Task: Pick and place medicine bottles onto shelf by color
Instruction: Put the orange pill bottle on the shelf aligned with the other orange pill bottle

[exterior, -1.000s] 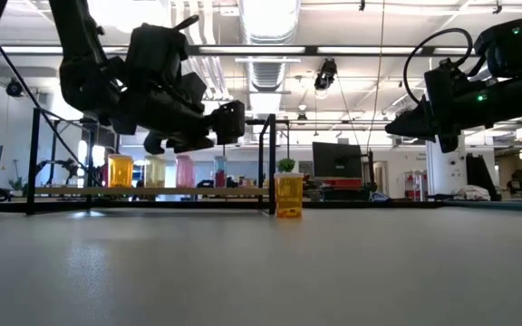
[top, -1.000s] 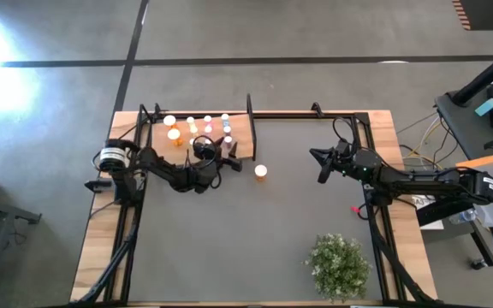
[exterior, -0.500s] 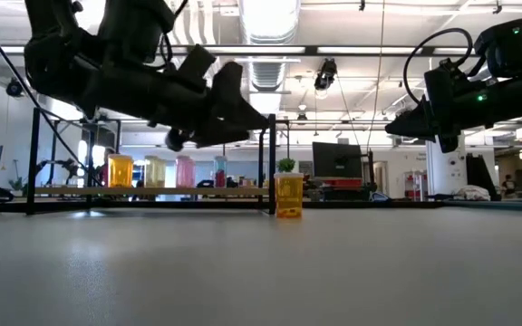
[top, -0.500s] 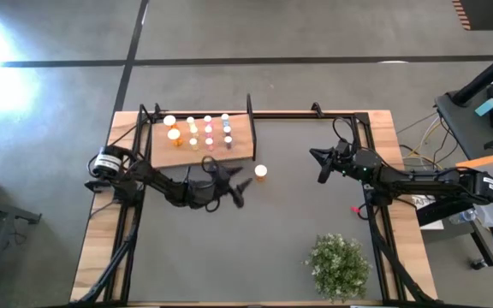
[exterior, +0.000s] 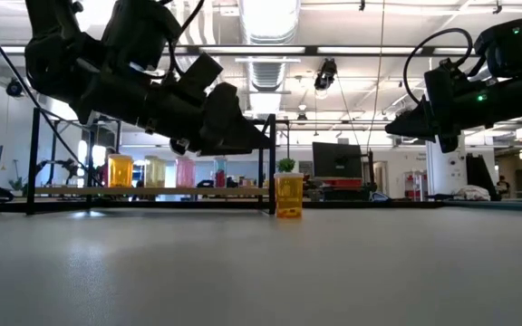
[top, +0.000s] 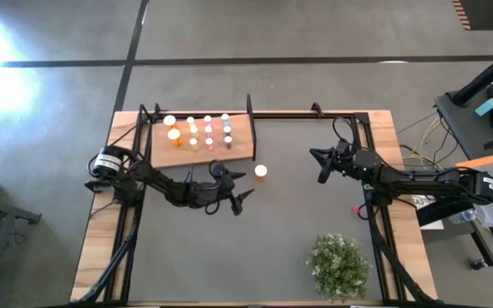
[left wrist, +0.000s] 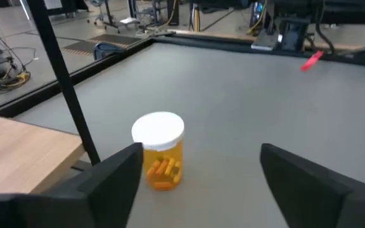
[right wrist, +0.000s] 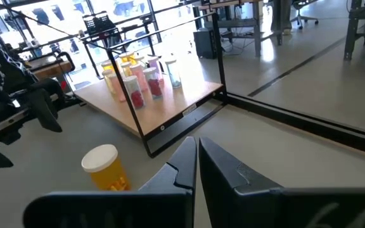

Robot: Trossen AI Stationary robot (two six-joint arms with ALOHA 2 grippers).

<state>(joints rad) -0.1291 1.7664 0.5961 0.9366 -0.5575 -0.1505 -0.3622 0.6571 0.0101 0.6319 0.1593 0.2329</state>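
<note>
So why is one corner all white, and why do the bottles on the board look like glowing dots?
In the high view, strong light washes out the floor at the upper left corner, and the white caps of the medicine bottles on the shelf glare into bright dots. In the low view, ceiling lamps flare white, so the left gripper shows only as a dark shape.

Wooden shelf; translucent plastic bottle; matt mat
</note>
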